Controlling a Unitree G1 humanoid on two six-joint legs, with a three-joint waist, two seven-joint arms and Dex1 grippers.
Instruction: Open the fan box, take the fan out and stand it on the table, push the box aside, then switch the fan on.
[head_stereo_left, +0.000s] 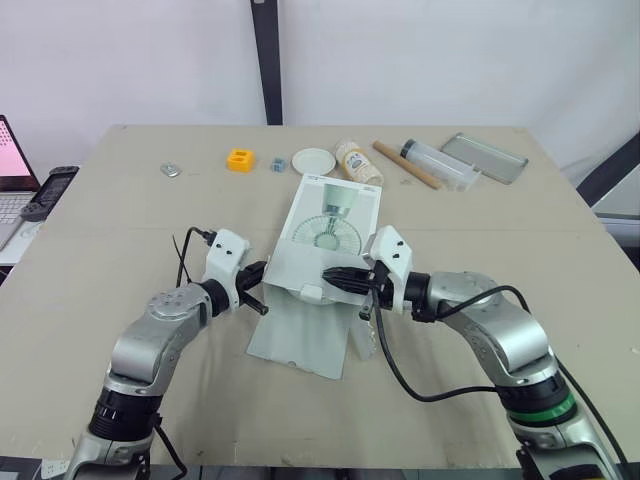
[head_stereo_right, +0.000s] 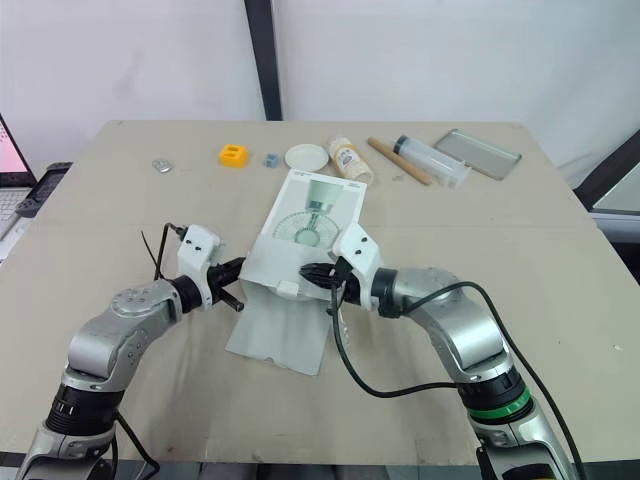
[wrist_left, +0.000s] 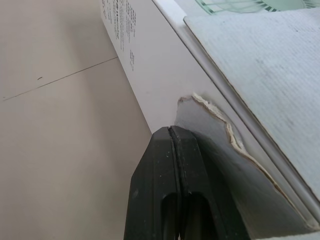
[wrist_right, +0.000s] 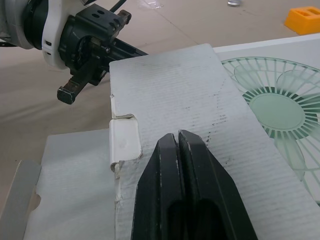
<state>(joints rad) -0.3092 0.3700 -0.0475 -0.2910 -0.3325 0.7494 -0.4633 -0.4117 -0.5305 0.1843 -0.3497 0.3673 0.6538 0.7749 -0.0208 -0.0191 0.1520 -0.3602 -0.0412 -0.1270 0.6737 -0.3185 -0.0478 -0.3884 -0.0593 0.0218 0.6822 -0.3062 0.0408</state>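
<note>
the box (head_stereo_left: 335, 215) lay flat in the middle of the table (head_stereo_left: 120, 250), its long axis running from the near edge toward the far edge and leaning a little to the right. its opening end pointed at me. the outer lid (head_stereo_left: 300, 340) was already folded out flat on the table toward the near edge, and the mouth was open, an inner flap (wrist_right: 170, 85) folded back over the box's top face, with its tuck tab (wrist_right: 124, 140) at the near left. i saw no fan outside, just the print on the lid face, so i judged it was inside. the left gripper (wrist_left: 172, 131) was clenched on nothing, its tip against the box's near left corner beside a torn side flap (wrist_left: 210, 125). the right gripper (wrist_right: 177, 136) was also closed and empty, resting on top of the inner flap just right of the tab. so the mouth sat directly ahead of both tools, between them. the right was the nearer one to the flap's free edge. i reckoned the next move had to draw the fan out of the mouth along the box's long axis.
</note>
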